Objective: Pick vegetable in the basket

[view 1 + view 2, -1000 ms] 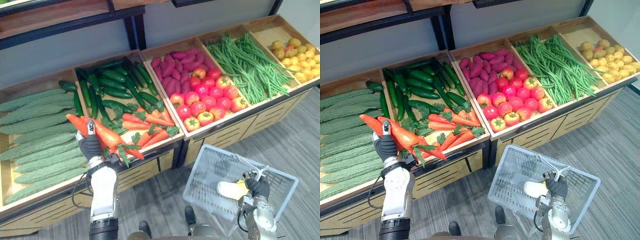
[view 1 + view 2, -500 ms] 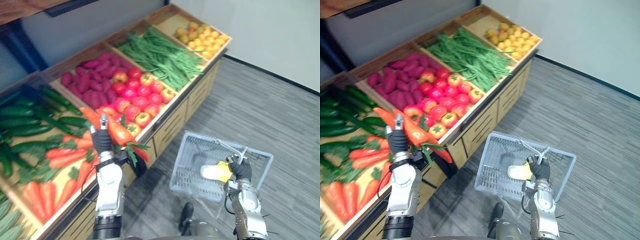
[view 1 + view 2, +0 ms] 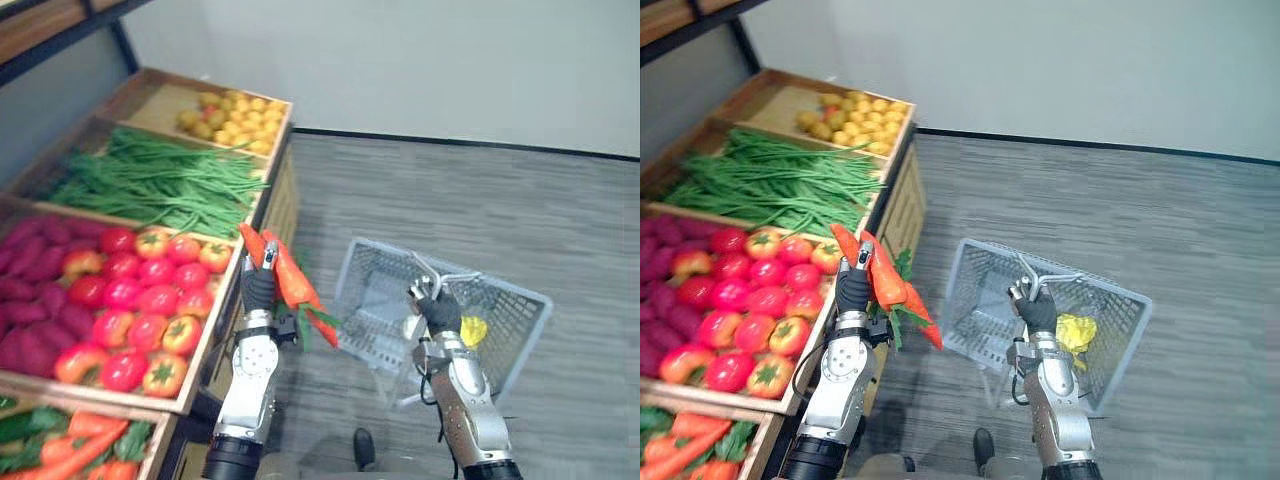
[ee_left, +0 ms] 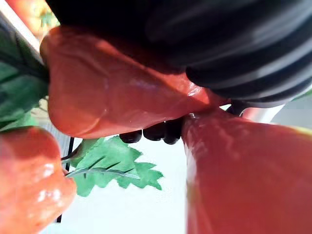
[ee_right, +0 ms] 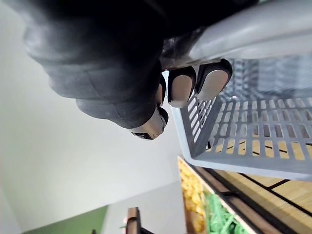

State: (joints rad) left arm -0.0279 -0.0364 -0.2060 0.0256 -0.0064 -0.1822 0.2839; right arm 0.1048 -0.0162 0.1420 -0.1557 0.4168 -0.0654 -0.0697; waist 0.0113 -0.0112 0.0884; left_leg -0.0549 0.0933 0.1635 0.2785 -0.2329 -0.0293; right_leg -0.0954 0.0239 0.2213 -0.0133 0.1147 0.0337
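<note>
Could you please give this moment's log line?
left hand: shut on carrots | right hand: shut on basket handle | carrots: outside basket

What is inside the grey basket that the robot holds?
One yellow vegetable lies inside the basket. The right hand, shut on the basket, hides part of its floor.

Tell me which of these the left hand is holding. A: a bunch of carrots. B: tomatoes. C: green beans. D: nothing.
A: the left hand is curled round orange carrots with green tops, held up beside the grey basket.
</note>
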